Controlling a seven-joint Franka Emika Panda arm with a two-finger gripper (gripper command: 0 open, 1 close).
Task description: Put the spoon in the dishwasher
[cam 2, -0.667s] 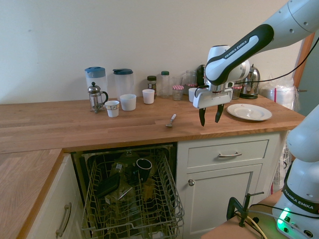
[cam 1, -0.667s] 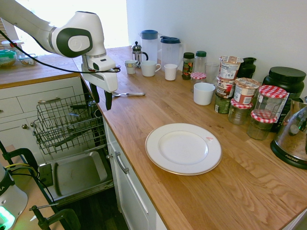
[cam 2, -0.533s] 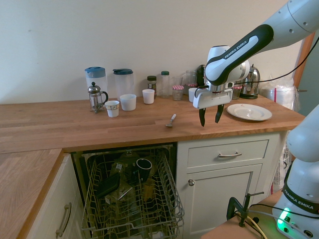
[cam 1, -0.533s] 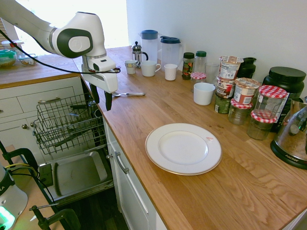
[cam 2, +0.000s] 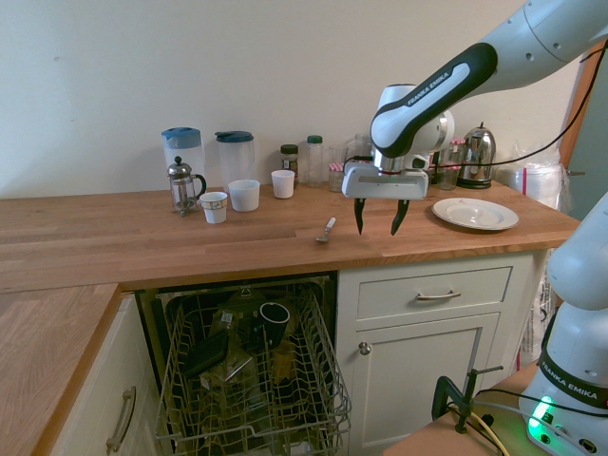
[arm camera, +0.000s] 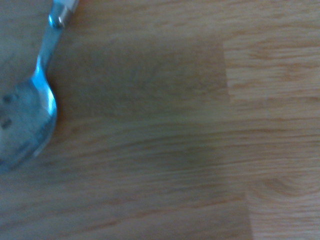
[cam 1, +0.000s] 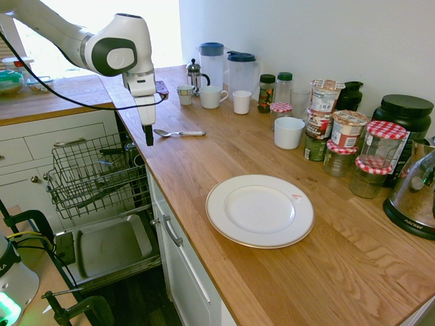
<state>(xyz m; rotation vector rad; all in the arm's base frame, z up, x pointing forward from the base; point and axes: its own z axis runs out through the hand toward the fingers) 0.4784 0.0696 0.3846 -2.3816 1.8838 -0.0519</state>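
In the first exterior view, the spoon (cam 1: 179, 133) lies on the wooden countertop (cam 1: 285, 278), its silver bowl toward the counter's edge and its slim, straight handle pointing toward the jars; the handle's outer part is paler than the metal neck. The gripper (cam 1: 149, 136) hangs near the bowl end, seen nearly edge-on, so this view does not tell how wide it stands. A white plate (cam 1: 259, 210) with a thin rim line lies well apart from the spoon, and the dishwasher (cam 1: 92, 175) is open below the counter. In the second exterior view, the spoon is small and shiny, its bowl nearer the front edge and its whitish handle slanting back toward the wall. The gripper stands wide open beside it, with nothing between its two dark fingers (cam 2: 359, 217). The dishwasher's wire rack, pulled out below, holds a dark mug (cam 2: 275, 321). In the wrist view, blurred, the spoon's bowl is rounded, bluish-silver and glossy, with a bright glint along its rim and darker spots inside; it narrows to a slim neck that meets a shiny collar and a pale handle, cut off by the frame.
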